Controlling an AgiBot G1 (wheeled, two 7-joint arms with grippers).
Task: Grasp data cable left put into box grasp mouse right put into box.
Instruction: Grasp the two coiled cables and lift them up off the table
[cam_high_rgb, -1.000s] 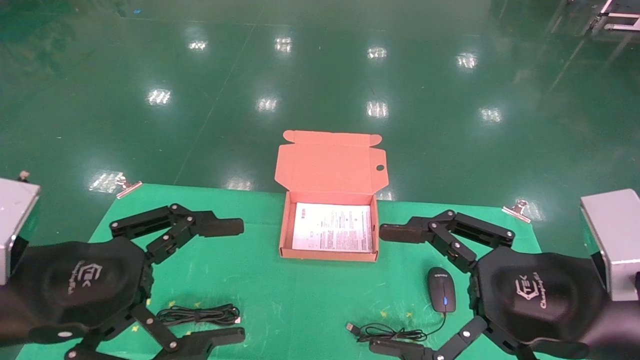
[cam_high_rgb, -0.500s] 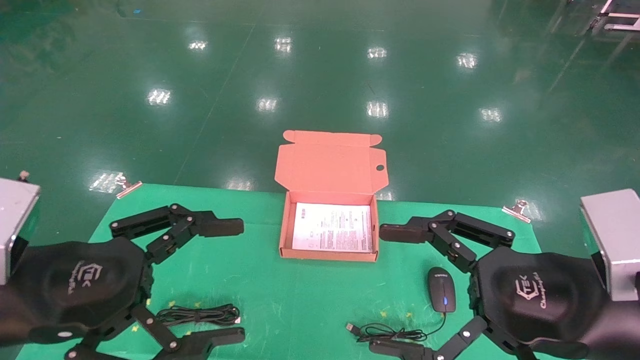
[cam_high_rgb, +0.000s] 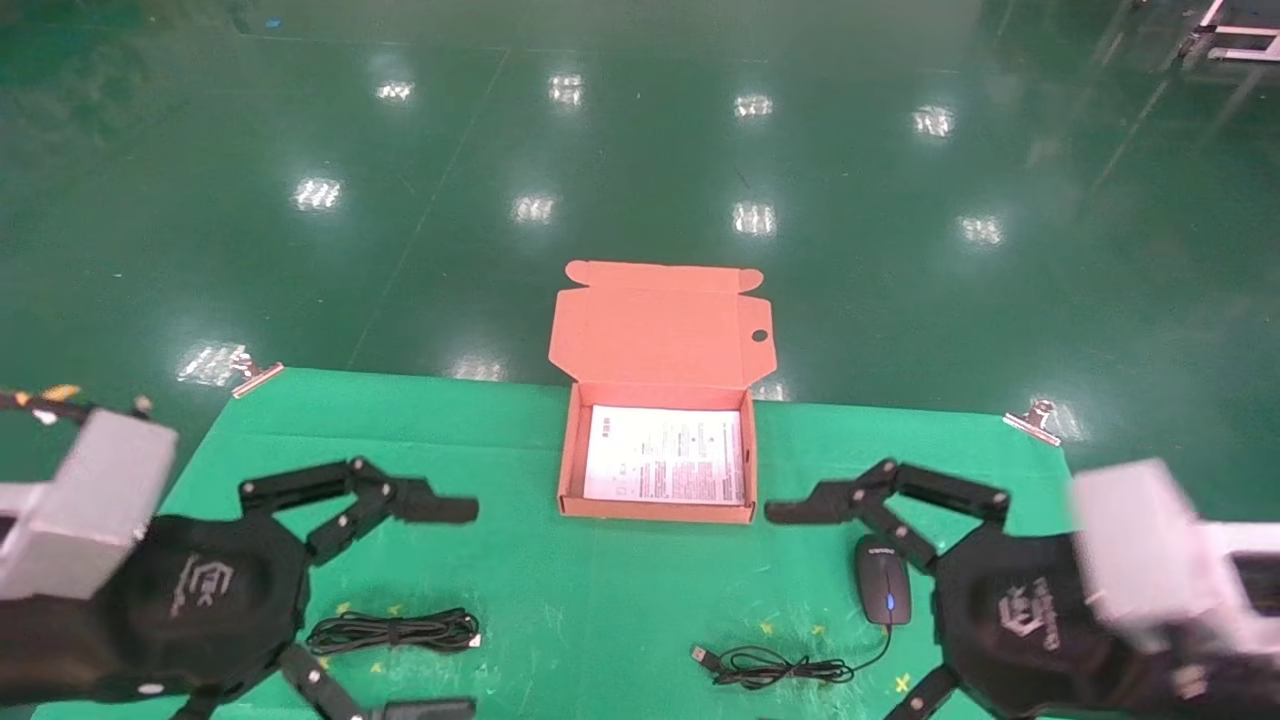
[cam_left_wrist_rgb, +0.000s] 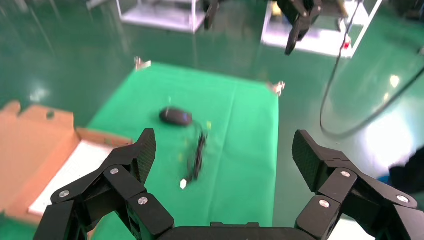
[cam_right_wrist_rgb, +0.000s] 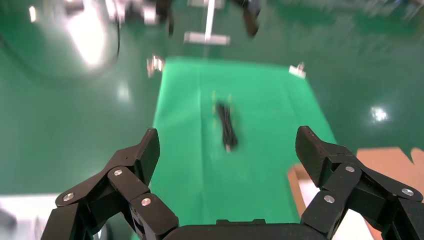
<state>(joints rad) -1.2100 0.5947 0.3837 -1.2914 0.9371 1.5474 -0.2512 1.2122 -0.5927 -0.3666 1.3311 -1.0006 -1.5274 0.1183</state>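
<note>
Both end effectors, left (cam_high_rgb: 425, 610) and right (cam_high_rgb: 800, 615), hover spread wide.

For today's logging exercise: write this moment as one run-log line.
left pincer: open, by data cable | right pincer: open, by mouse | box: open, only a printed sheet

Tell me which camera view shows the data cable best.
The head view: the data cable lies whole and sharp on the green cloth by the left gripper. The right wrist view shows it far off and blurred. The left wrist view does not show it.
</note>
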